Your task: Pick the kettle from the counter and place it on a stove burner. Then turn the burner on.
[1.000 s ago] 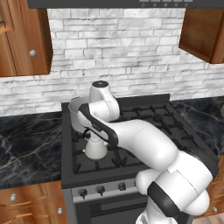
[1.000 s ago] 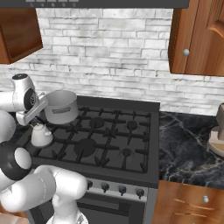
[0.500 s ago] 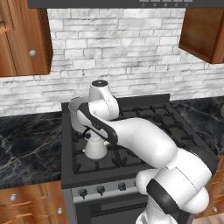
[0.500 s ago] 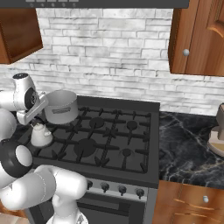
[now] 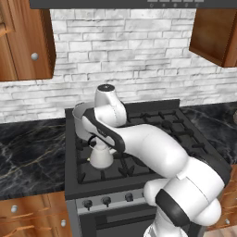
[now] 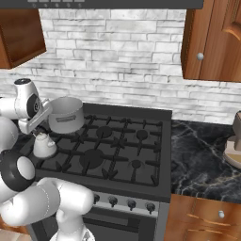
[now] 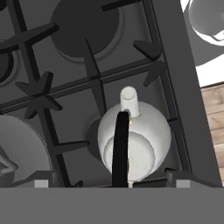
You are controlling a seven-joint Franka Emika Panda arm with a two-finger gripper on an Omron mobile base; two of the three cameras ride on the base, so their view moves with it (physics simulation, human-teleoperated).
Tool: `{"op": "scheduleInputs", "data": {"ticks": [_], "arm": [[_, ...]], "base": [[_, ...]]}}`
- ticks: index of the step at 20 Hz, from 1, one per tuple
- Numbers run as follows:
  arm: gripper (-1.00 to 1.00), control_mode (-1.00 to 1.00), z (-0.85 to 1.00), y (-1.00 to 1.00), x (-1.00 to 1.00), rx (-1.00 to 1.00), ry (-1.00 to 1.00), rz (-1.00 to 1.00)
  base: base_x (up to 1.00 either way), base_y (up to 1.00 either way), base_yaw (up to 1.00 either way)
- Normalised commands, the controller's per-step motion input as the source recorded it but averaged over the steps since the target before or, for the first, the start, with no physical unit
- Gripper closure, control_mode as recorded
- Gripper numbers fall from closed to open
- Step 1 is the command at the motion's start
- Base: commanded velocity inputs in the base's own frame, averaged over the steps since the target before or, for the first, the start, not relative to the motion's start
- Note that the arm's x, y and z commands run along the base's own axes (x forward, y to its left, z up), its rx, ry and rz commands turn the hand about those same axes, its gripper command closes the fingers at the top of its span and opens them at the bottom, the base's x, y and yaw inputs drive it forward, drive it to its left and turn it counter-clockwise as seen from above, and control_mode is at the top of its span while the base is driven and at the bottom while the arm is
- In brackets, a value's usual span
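The pale cone-shaped kettle [image 7: 144, 131] stands upright on the stove's front-left grate, its spout pointing away from the hand. It covers most of the stove burner [image 7: 90, 139] under it. My gripper [image 7: 112, 183] hovers just above the kettle, open, one fingertip far out on each side of the thin black loop handle [image 7: 120, 148] and neither touching it. In the base views the kettle [image 5: 101, 157] [image 6: 43, 146] sits under my hand at the stove's left side. The black marble counter [image 5: 28, 157] lies to the left of the stove.
A grey cylindrical pot [image 5: 78, 115] [image 6: 66, 115] [image 7: 17, 144] sits on the back-left burner, close behind the kettle. The larger round burner [image 7: 85, 26] lies at mid-stove. Control knobs [image 6: 113, 201] line the stove front. More counter [image 6: 202, 160] runs to the right.
My jaws have spread from shut on the kettle's handle to wide open. The kettle stays where it stood on the grate, and the arm has barely moved.
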Motion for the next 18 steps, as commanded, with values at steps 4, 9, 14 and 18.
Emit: {"op": "scheduleInputs", "data": {"ticks": [4,9,14,18], "arm": [[-1.0,-1.0,0.24,0.02,-0.09,0.0,0.0,0.0],[-1.0,-1.0,0.21,0.09,-0.32,0.0,0.0,0.02],[-1.0,-1.0,0.0,0.11,-0.63,0.0,0.0,0.1],[-1.0,-1.0,0.02,0.12,-0.87,0.0,-0.01,0.13]], "base": [[0.0,0.0,0.0],[0.0,0.0,0.0],[0.0,0.0,0.0],[0.0,0.0,0.0]]}}
